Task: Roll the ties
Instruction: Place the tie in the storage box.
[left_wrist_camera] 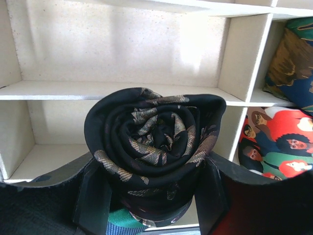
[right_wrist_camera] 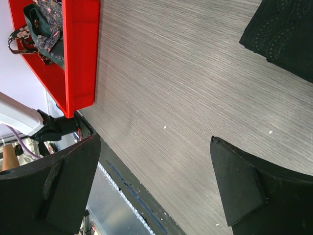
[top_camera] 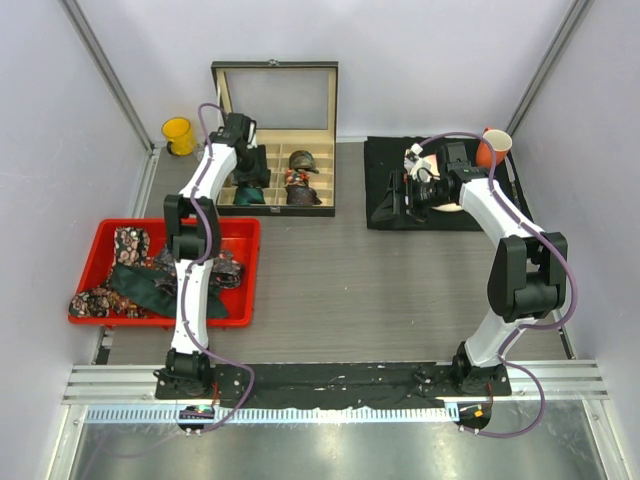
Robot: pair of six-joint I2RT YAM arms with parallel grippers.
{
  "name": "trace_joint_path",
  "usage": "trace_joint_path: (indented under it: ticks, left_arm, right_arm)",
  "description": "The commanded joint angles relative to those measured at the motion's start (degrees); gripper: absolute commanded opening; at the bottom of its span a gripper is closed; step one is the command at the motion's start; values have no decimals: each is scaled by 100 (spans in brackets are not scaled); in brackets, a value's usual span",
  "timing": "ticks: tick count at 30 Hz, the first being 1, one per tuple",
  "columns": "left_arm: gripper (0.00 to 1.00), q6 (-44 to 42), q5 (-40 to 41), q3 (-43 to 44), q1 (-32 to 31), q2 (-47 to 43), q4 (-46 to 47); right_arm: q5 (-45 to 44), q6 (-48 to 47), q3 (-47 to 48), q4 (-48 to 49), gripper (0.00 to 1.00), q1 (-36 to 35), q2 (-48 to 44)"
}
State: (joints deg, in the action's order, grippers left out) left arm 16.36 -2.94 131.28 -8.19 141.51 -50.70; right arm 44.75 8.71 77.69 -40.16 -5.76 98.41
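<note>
Upper centre of the top view, the compartment box (top_camera: 332,170) is sitting under the left gripper (left_wrist_camera: 151,196), which is clamping the rolled tie (left_wrist_camera: 156,137). Released off-centre, it is risking snagging a divider (left_wrist_camera: 238,56) and unrolling. The right gripper (right_wrist_camera: 154,186) is hanging open, empty.

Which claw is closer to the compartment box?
Left. The left claw is over the box, gripping a rolled tie; the right claw hangs open over the black mat to its right.

Pretty clearly a robotics lab test cell: plain white panel walls (top_camera: 420,60) on aluminium posts (top_camera: 105,70) box in a grey tabletop (top_camera: 360,290), with a metal mounting rail (top_camera: 110,385) at 6 o'clock.
</note>
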Motion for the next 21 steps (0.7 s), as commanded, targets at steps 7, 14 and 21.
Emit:
trace_joint_path:
  ticks: [7,14,21]
  left_arm:
    - [5,-133,522,-165,89,535,-986]
    - [41,-493,188,345,80,606,-951]
    - [63,-678,250,-172,80,114,-512]
  right_arm:
    - [-81,-194,-8,-62,100,31,-270]
    - [-54,-194,-43,-53,100,40,-331]
    - [-2,-203,-79,-71,100,31,-349]
